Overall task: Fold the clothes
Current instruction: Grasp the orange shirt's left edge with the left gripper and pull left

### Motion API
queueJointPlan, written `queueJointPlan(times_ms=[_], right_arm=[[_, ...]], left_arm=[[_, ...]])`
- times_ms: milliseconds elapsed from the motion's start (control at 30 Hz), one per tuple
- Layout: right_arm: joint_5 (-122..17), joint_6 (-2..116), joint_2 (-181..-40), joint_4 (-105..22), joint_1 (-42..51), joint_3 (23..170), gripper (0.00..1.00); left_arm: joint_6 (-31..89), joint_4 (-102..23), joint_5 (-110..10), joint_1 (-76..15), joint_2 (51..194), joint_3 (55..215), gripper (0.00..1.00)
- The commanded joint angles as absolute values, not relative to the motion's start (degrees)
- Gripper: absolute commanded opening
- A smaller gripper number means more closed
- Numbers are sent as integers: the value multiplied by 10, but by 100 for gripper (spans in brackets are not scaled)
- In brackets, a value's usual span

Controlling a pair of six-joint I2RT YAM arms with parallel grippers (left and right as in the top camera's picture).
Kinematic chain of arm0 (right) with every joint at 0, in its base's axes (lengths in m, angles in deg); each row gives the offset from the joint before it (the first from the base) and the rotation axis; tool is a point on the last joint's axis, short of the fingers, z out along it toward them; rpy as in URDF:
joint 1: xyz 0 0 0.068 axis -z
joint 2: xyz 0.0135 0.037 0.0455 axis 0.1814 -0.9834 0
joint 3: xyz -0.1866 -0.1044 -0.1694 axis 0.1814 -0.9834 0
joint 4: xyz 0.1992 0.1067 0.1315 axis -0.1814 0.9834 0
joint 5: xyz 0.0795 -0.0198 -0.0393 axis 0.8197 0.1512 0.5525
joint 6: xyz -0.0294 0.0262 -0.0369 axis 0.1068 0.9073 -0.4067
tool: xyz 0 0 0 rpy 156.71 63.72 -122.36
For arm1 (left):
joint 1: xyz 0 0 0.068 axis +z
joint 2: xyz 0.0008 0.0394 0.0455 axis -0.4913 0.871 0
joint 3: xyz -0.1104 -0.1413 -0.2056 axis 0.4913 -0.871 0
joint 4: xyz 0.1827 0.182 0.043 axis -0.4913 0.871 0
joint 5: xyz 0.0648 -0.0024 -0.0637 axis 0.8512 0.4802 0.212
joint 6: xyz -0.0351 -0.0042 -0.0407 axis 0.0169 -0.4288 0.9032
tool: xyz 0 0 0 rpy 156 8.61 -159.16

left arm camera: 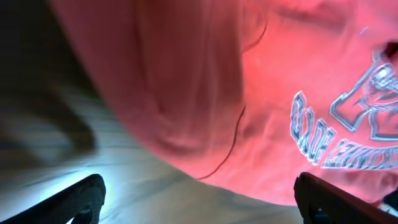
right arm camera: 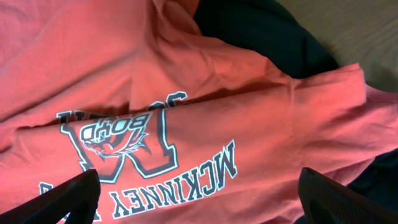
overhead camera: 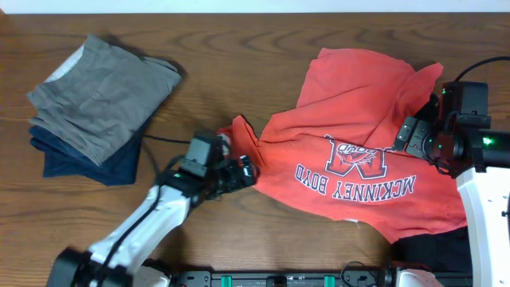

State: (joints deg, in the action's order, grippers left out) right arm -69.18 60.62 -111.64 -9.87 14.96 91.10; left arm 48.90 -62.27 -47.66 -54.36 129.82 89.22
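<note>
Jaws on both arms are released, holding nothing. One red T-shirt lies crumpled, not yet folded; grey and navy clothes sit folded, far left.

Found the T-shirt spread on the table toward three o'clock. Found a folded stack well apart at ten o'clock, layers one on another. Noted another garment partly under the T-shirt at five o'clock. Saw the left gripper at the T-shirt's nine o'clock edge and the right gripper over its three o'clock side.
</note>
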Motion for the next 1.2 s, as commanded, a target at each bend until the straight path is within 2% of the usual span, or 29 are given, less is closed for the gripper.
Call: queueJointPlan(times_ms=[0, 200, 367, 433, 600, 833, 1100, 1133, 1167], right_arm=[[-689, 610, -1114, -98, 158, 915, 99], [-689, 610, -1114, -101, 158, 915, 99], [-689, 610, -1114, -98, 158, 916, 99], [-689, 610, -1114, -96, 158, 915, 99], [-690, 610, -1114, -96, 158, 916, 99], [-689, 610, -1114, -96, 158, 915, 99], [-690, 610, -1114, -91, 158, 915, 99], [-690, 610, -1114, -91, 158, 916, 99], [-690, 610, -1114, -90, 158, 915, 99]], left_arm=[[564, -659, -484, -582, 1353, 900, 98], [586, -770, -483, -641, 1417, 900, 97], [546, -841, -489, -627, 1420, 901, 42], [527, -845, -489, -606, 1410, 906, 8], [451, -817, -488, -532, 1357, 939, 6], [316, -670, -442, -403, 1314, 1105, 6], [302, -663, -423, -293, 1333, 1176, 6], [302, -660, -423, -285, 1338, 1176, 7], [302, -654, -423, -280, 1344, 1176, 17]])
